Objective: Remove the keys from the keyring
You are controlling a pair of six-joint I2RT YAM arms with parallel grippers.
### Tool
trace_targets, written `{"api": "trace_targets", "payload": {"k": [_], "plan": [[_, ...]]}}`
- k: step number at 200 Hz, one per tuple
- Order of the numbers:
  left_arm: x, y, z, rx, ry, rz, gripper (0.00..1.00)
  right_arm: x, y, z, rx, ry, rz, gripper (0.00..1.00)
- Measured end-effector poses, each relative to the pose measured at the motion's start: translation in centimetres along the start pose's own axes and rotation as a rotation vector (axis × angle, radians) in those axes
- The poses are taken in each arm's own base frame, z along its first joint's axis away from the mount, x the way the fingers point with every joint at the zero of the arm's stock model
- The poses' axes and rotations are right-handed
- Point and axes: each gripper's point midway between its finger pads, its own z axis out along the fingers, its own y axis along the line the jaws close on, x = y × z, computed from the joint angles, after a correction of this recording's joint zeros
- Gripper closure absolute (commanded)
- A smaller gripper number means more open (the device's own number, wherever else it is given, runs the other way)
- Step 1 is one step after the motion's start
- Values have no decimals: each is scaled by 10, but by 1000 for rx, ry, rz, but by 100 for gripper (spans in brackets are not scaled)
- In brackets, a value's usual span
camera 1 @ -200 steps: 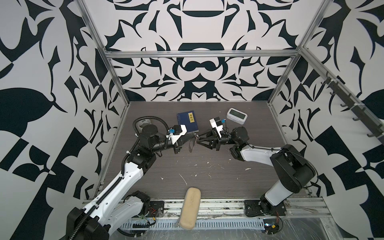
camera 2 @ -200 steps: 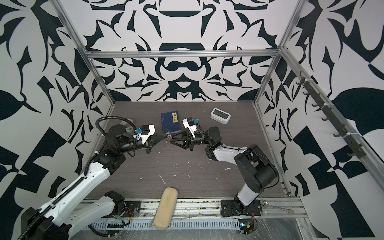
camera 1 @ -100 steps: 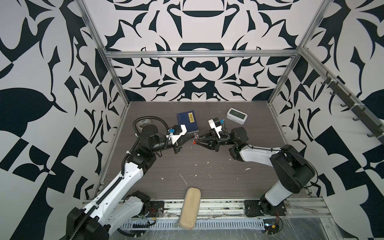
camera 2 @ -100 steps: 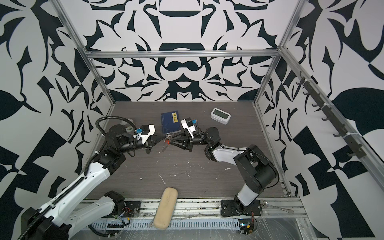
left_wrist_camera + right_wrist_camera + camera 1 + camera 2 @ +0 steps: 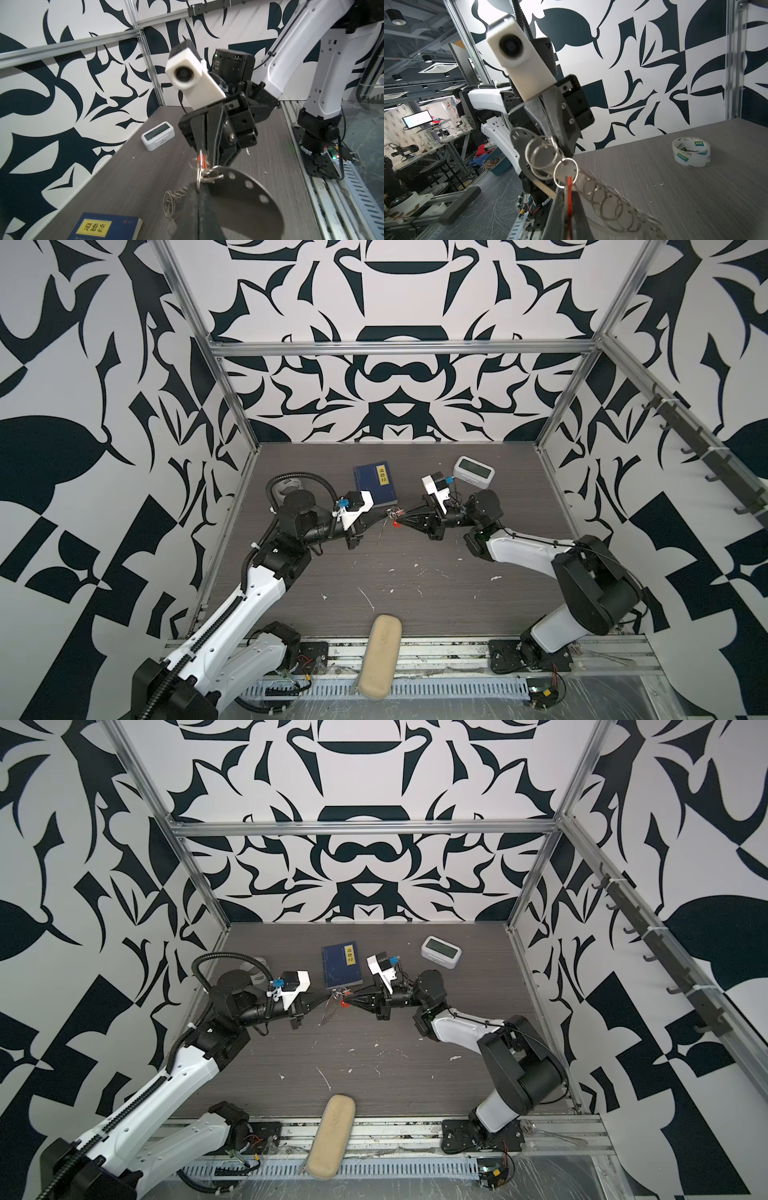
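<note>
Both grippers meet above the table's middle. My left gripper (image 5: 383, 517) (image 5: 198, 188) is shut on the keyring, a grey strap (image 5: 249, 187) with punched holes, at its metal split rings (image 5: 207, 174). A short chain of silvery rings (image 5: 608, 199) hangs from it. The keys show as thin silvery pieces (image 5: 392, 513) (image 5: 337, 993) with a red tag (image 5: 569, 195) (image 5: 202, 162). My right gripper (image 5: 400, 524) (image 5: 569, 192) is shut on the red tag, right next to the left fingertips. The key blades themselves are too small to make out.
A blue book (image 5: 374, 485) lies just behind the grippers. A white digital clock (image 5: 473, 470) sits at the back right. A clear tape roll (image 5: 691, 151) lies behind the left arm. A beige case (image 5: 380, 659) rests on the front rail.
My right gripper has closed from partly open onto the red tag and edged a little away from the left gripper. The left arm has stayed still, shut.
</note>
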Motion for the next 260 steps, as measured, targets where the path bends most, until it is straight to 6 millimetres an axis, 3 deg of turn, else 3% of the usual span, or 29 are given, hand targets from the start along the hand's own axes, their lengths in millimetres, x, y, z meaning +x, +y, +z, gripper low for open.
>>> {"api": "trace_targets", "payload": {"k": [100, 180, 223, 260], "plan": [[3, -13, 3, 83, -8, 94, 100, -5, 12, -12, 124, 290, -178, 100], [-15, -7, 9, 129, 14, 192, 100, -30, 10, -17, 226, 481, -356, 100], [-9, -4, 12, 153, 52, 177, 100, -29, 8, -17, 289, 564, -483, 100], [-12, -4, 14, 171, 43, 213, 100, -45, 16, -8, 271, 599, -556, 100]]}}
